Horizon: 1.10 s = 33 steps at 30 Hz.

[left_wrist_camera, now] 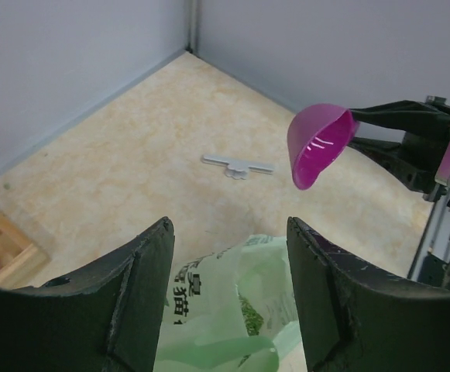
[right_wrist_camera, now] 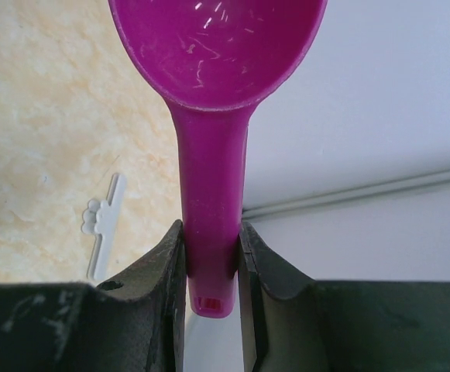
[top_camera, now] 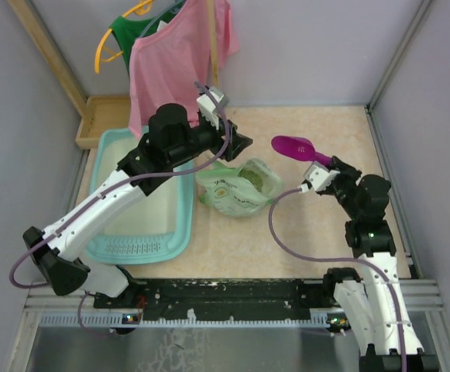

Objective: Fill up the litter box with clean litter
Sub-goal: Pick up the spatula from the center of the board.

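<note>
The light-teal litter box (top_camera: pixel 184 218) lies at the left, its whitish base bare where it shows, with my left arm crossing over it. A pale green printed bag (top_camera: pixel 238 190) stands open beside it, with green clean litter (top_camera: pixel 252 177) inside. The litter also shows in the left wrist view (left_wrist_camera: pixel 249 314). My left gripper (top_camera: pixel 244 142) is open and empty, hovering just above the bag (left_wrist_camera: pixel 209 310). My right gripper (top_camera: pixel 321 164) is shut on the handle of a magenta scoop (top_camera: pixel 293 146), holding it in the air right of the bag. The scoop bowl (right_wrist_camera: pixel 213 62) looks empty.
A wooden tray (top_camera: pixel 101 116) sits at the back left corner. A pink shirt (top_camera: pixel 178 54) and a green garment on a yellow hanger (top_camera: pixel 128 31) hang over the back. A small white clip (left_wrist_camera: pixel 238 164) lies on the tabletop behind the bag. Grey walls enclose three sides.
</note>
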### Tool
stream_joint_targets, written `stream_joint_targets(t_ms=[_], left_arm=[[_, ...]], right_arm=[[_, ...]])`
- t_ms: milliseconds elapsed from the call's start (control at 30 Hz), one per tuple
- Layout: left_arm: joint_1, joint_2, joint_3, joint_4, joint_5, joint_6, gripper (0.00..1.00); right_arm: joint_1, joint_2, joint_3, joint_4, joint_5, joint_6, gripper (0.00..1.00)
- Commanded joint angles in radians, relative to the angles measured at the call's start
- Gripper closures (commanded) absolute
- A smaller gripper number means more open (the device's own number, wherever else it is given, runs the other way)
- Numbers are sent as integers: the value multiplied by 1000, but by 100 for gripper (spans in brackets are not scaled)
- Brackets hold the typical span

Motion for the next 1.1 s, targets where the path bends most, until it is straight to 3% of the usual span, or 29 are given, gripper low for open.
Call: stream_joint_targets(t_ms=[0,400,767,1067], left_arm=[[3,-54,-41,86,177,-4,34],[2,-14,-55,151,382,-66,42],[-15,76,18,164,358,-65,46],[-15,108,73,177,420,-57,46]], right_arm=[[-6,-71,5,-9,-123,-111,100],[-4,-21,132,-74,-150,-22,100],[-3,-42,155,-92,-171,-24,100],[-2,-43,156,-126,-186,-20,100]])
